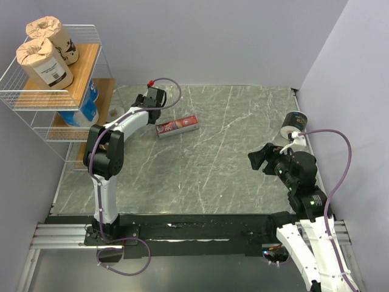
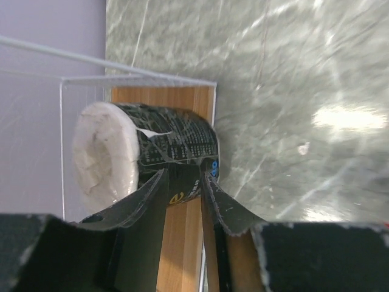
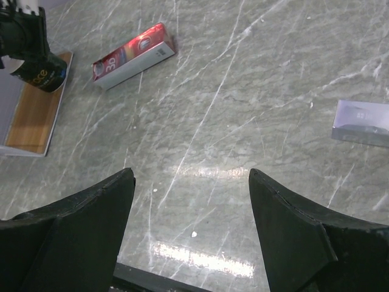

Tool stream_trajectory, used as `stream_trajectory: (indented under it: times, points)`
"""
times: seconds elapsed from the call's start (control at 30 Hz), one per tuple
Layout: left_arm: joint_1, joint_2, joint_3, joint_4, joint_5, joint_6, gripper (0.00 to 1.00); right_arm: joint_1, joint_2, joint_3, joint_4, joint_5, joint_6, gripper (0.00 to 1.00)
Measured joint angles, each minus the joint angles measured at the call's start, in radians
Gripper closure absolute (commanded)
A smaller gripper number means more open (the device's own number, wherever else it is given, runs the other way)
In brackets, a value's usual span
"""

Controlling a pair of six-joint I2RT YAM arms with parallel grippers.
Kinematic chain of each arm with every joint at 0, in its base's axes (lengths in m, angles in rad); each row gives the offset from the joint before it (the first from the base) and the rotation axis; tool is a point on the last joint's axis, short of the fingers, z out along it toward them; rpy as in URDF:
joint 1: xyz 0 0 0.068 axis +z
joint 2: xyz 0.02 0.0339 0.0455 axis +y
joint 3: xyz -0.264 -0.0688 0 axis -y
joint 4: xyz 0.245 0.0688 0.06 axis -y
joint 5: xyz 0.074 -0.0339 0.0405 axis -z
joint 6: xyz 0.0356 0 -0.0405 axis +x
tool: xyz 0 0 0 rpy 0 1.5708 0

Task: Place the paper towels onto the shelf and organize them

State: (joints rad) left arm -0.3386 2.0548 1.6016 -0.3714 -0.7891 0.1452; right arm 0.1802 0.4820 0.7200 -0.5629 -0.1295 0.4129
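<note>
Nearly shut, my left gripper point(image 2: 182, 174) is at a dark roll lying on the shelf point(image 2: 159, 96) at ten o'clock. My right gripper point(image 3: 190, 174) hangs wide open, empty.

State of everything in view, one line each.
left tool, shut, tips at dark roll
dark roll, on its side on the low board
right tool, open, empty
kraft rolls, standing on the top board
blue-and-white rolls, on the middle board
second dark roll, on the table, unshelved
red box, flat on the table
</note>
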Motion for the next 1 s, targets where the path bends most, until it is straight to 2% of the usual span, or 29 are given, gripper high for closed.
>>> stream_trajectory:
  times: [0.37, 0.57, 0.7, 0.87, 1.0]
  points:
    - [0.091, 0.071, 0.000, -0.040, -0.055, -0.012, 0.67, 0.000, 0.003, 0.000, 0.000, -0.019, -0.010, 0.17]
    - [0.106, 0.114, 0.049, -0.066, -0.080, -0.037, 0.67, 0.000, 0.004, 0.000, 0.002, -0.019, -0.010, 0.17]
    - [0.097, 0.121, 0.051, -0.083, -0.066, -0.055, 0.62, 0.000, 0.010, 0.000, 0.008, -0.019, -0.009, 0.18]
    - [0.044, 0.092, 0.071, -0.122, 0.059, -0.108, 0.55, 0.000, 0.041, -0.002, 0.071, -0.019, -0.009, 0.18]
    - [-0.055, -0.015, 0.101, -0.142, 0.200, -0.149, 0.48, 0.000, 0.109, -0.001, 0.141, -0.009, -0.006, 0.18]
